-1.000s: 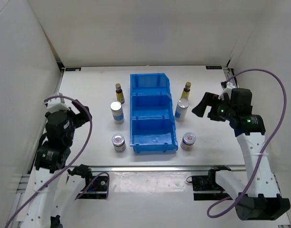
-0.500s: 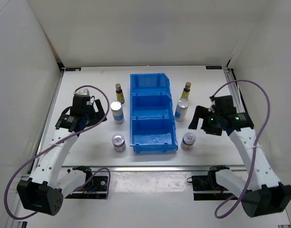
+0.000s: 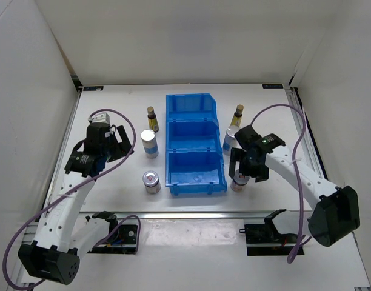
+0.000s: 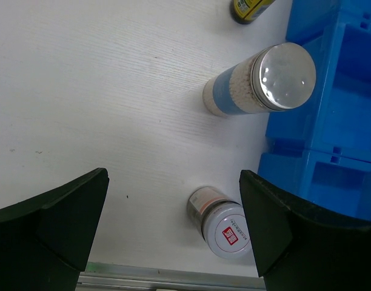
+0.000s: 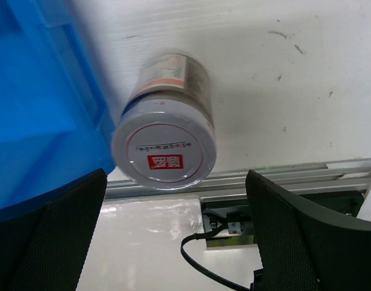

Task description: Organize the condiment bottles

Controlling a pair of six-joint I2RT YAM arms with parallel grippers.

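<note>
Six condiment bottles stand on the white table beside the blue bin [image 3: 194, 103]. Left of it are an amber bottle [image 3: 151, 119], a blue-labelled cylinder [image 3: 149, 143] and a short jar [image 3: 151, 181]. Right of it are an amber bottle [image 3: 237, 115], a cylinder [image 3: 230, 140] and a jar [image 3: 236, 184]. My left gripper [image 3: 121, 145] is open and empty, left of the left cylinder [image 4: 258, 82] and jar [image 4: 225, 224]. My right gripper [image 3: 246, 171] is open just above the right jar [image 5: 164, 148], which sits between and ahead of its fingers [image 5: 313, 236], untouched.
The bin has three compartments in a row down the middle and shows in both wrist views [image 4: 331, 91] [image 5: 34, 103]. The table's metal front rail [image 5: 264, 179] lies just beyond the right jar. White walls close in the left, back and right.
My right gripper has moved left and toward the front edge, from beside the right cylinder to over the right jar. My left arm has swung in toward the left cylinder and then held.
</note>
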